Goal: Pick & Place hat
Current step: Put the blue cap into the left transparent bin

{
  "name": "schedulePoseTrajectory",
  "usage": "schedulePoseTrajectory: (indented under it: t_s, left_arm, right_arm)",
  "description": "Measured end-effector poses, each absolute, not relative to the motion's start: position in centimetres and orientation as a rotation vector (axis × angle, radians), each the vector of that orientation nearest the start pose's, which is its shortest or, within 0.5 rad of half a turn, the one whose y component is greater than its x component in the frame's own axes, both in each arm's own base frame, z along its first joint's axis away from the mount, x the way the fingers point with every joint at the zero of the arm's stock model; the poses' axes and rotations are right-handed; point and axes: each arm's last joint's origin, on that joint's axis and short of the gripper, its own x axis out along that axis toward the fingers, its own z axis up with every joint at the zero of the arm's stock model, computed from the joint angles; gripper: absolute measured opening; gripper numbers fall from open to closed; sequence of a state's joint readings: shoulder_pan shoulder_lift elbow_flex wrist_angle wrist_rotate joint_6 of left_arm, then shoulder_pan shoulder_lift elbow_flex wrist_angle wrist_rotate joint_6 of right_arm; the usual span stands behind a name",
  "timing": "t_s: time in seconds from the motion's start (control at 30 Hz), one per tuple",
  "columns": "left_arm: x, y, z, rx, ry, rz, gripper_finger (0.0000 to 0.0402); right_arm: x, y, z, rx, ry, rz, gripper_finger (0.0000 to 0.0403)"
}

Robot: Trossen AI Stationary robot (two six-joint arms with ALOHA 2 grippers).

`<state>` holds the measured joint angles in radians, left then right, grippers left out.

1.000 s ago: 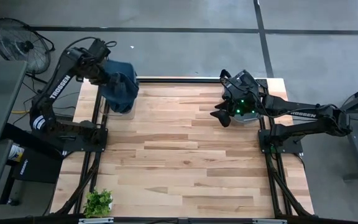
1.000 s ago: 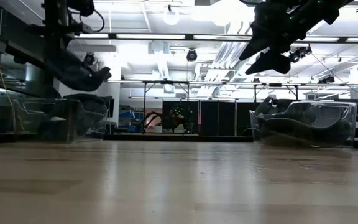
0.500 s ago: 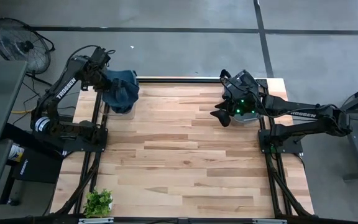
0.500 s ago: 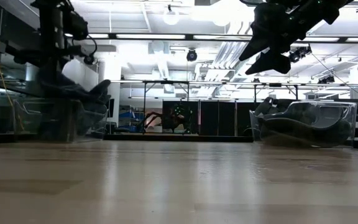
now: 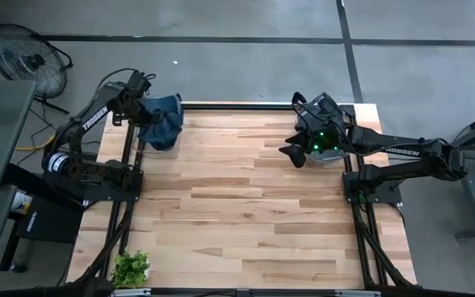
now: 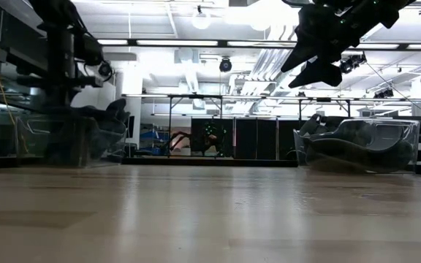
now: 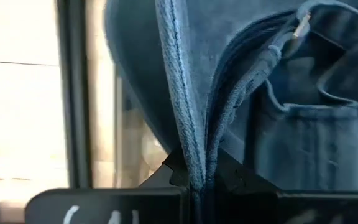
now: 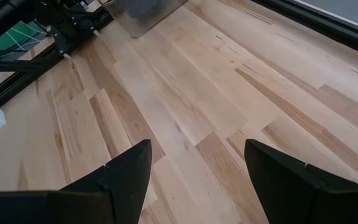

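Observation:
The hat (image 5: 163, 120) is blue denim and hangs at the table's far left corner, with my left gripper (image 5: 143, 112) shut on it. In the low view the hat (image 6: 101, 120) reaches down inside a clear bin (image 6: 68, 139) standing there. The left wrist view shows the hat's stitched folds (image 7: 260, 93) filling the picture past my left gripper (image 7: 194, 180). My right gripper (image 5: 291, 154) hovers open at the far right, high over the table (image 8: 191, 112), nothing between its fingers. My left gripper pinches a fold of the hat's stitched edge (image 7: 194, 158) between its two fingers (image 7: 174, 171), several layers together. The fingers come from above, pointing steeply down. The hat hangs slack below them; whether it rests on the bin's floor cannot be told.
A second clear bin (image 6: 357, 146) with dark things in it stands at the far right, under my right arm. A small green plant (image 5: 130, 268) sits at the near left corner. The wooden tabletop (image 5: 246, 206) lies bare between them.
My left gripper has gone almost straight down at the table's far left corner, still shut on the hat. The hat, earlier hanging above the clear bin, now hangs lower, down between the bin's walls.

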<state>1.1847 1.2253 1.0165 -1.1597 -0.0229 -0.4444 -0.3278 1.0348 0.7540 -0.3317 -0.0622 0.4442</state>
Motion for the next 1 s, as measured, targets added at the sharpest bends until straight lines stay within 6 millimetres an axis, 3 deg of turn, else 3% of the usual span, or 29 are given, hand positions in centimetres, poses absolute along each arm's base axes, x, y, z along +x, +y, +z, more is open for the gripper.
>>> schedulePoseTrajectory:
  t_s: [0.4,0.7,1.0]
  left_arm:
    - [7.3,19.4,25.5,-1.053,1.089,1.433,0.0009]
    - [7.5,19.8,24.9,-1.054,1.147,1.422,0.0013]
    - [7.4,19.7,24.9,-1.074,1.148,1.433,0.0126]
  right_arm:
    - [20.4,-6.8,26.3,0.544,0.559,-0.411,0.0252]
    - [20.3,-6.8,26.2,0.542,0.564,-0.421,0.0252]
    - [20.3,-6.8,26.2,0.543,0.564,-0.420,0.0252]
